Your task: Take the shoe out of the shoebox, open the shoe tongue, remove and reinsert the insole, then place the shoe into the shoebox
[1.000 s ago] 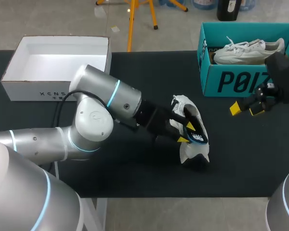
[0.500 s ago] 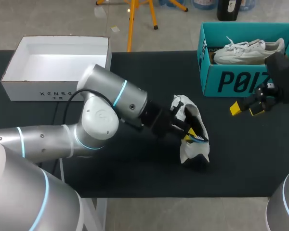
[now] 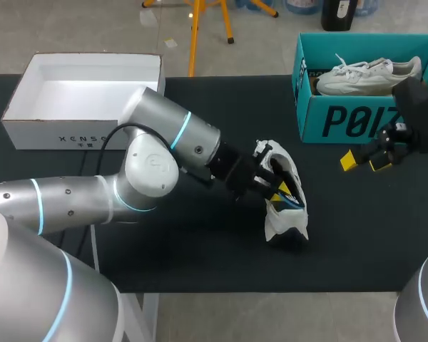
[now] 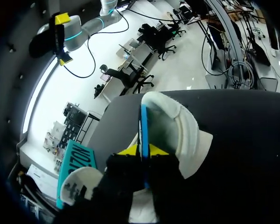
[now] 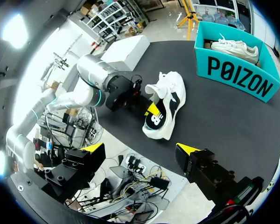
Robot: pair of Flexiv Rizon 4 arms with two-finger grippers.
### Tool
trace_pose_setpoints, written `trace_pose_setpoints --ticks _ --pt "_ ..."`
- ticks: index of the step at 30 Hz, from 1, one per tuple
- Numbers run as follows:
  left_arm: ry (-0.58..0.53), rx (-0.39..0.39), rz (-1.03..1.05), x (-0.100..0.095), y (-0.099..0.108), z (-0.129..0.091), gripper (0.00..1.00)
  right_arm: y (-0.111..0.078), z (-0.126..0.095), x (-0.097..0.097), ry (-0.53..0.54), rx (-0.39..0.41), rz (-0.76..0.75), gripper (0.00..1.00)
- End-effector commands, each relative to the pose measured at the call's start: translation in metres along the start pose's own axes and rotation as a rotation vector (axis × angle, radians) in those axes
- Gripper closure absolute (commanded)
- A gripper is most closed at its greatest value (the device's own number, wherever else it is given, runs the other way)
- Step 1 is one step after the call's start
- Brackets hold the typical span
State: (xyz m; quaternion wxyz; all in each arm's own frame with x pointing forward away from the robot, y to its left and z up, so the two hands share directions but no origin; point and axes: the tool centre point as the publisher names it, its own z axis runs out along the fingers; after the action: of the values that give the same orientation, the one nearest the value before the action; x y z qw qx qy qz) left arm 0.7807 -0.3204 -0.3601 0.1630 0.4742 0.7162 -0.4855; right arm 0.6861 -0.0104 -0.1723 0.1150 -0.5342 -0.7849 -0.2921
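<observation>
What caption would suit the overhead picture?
Left gripper grips the insole in a white shoe; another shoe sits in the teal box.

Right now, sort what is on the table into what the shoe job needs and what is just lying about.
For the job:
loose white shoe
insole, pinched in the left fingers
teal shoebox

Lying about, as far as I can tell:
white box, empty
second shoe, in the teal shoebox
right fingers, open, holding nothing

1 overhead, 2 wrist, common shoe (image 3: 284, 217)
</observation>
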Motion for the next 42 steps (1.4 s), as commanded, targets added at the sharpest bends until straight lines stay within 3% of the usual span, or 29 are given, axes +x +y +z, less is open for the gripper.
trace_pose_setpoints --ticks 1,6,14,18,22,30,42 --pt "-0.03 -0.004 -0.002 0.0 -0.007 0.0 0.3 0.0 0.001 0.0 -0.003 0.0 0.001 0.0" --pt "-0.056 -0.009 -0.002 0.0 -0.016 -0.01 0.53 0.0 0.001 0.0 -0.003 0.0 0.001 0.0" --pt "-0.061 0.001 -0.009 0.003 -0.026 -0.012 0.66 0.0 0.001 0.0 -0.003 0.0 0.001 0.0" --pt "-0.047 0.004 -0.016 0.006 -0.024 -0.012 0.78 0.0 0.001 0.0 -0.003 0.0 0.001 0.0" --pt "-0.032 0.007 -0.019 0.009 -0.022 -0.011 0.99 0.0 0.001 0.0 -0.003 0.0 0.001 0.0" --pt "0.014 0.018 -0.006 0.004 -0.013 -0.005 1.0 0.0 0.001 0.0 -0.003 0.0 0.001 0.0" --pt "0.065 -0.037 0.034 -0.005 0.02 -0.005 1.0 0.0 0.001 0.0 -0.003 0.0 0.001 0.0"
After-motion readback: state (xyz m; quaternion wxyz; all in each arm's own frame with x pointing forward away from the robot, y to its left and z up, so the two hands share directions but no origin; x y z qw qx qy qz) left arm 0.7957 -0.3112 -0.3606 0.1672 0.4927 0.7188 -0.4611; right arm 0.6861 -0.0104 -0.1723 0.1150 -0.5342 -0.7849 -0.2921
